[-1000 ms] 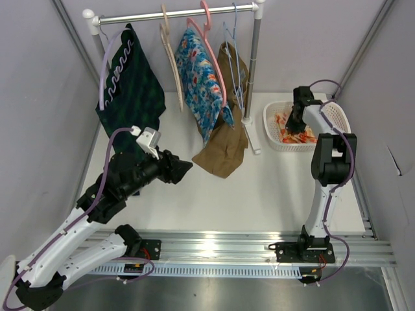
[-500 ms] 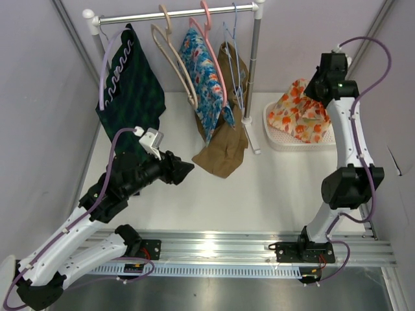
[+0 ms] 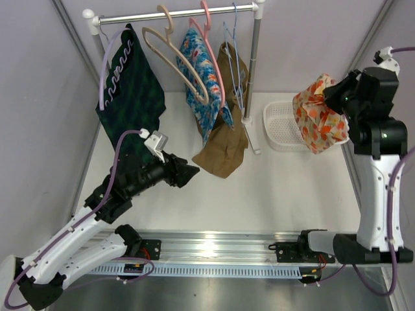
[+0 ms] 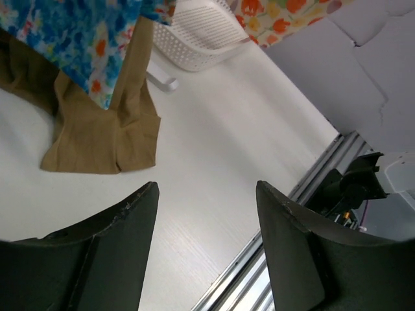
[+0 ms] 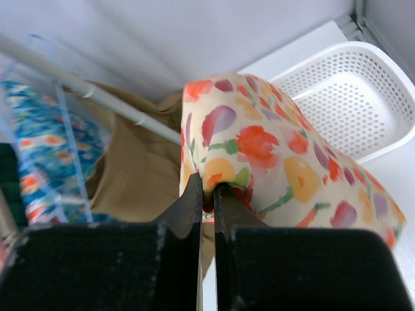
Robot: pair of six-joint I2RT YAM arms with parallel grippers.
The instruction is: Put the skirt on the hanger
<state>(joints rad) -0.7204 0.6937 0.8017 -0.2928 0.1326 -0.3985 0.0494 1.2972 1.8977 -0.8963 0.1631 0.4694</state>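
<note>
The skirt (image 3: 318, 115) is cream with orange and red flowers. It hangs in the air above and right of the white basket (image 3: 279, 126), pinched at its top edge by my right gripper (image 3: 334, 97), which is shut on it. The right wrist view shows the skirt (image 5: 272, 149) bunched between the closed fingers of that gripper (image 5: 209, 189). An empty beige hanger (image 3: 176, 59) hangs on the rail (image 3: 175, 14), turned broadside. My left gripper (image 3: 191, 172) hovers open over the table near the brown garment, and in its own view the gripper (image 4: 207, 194) holds nothing.
On the rail hang a dark green garment (image 3: 130, 84) on a lilac hanger, a blue floral one (image 3: 201, 78) on a pink hanger, a brown one (image 3: 224, 149) trailing onto the table, and blue wire hangers (image 3: 235, 58). The rail's post (image 3: 253, 71) stands beside the basket.
My right arm has risen and swung right, lifting the skirt out of the basket. The beige hanger has turned broadside. The left gripper has barely moved.
</note>
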